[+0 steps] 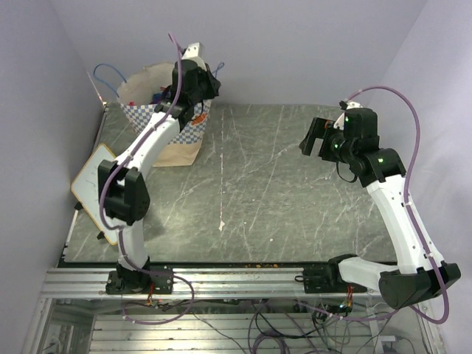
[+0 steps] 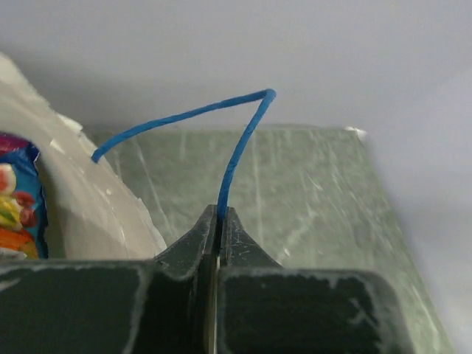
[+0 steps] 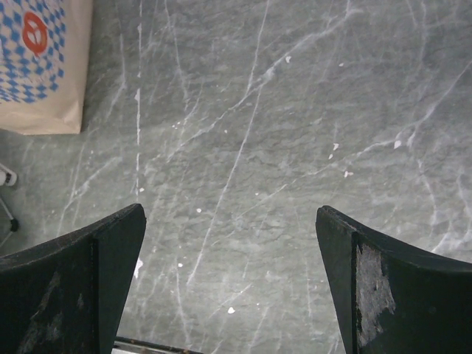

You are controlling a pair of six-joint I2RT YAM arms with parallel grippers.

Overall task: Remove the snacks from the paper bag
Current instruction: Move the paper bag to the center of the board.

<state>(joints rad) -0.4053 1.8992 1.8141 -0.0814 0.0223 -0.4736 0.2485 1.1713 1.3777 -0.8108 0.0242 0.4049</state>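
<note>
While the right gripper (image 3: 230, 214) gapes empty, the left gripper (image 2: 221, 215), seemingly over the paper bag (image 1: 184, 149), pinches its handle (image 2: 236, 158).

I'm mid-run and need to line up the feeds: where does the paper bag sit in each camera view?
Top external: the paper bag stands at the far left, beneath the left arm's wrist.
Left wrist: the bag's cream inside lines the left edge; the left gripper is shut on its blue cord handle.
Right wrist: the bag's checkered side is in the top-left corner.
Shared landmark: the grey veined table.
</note>
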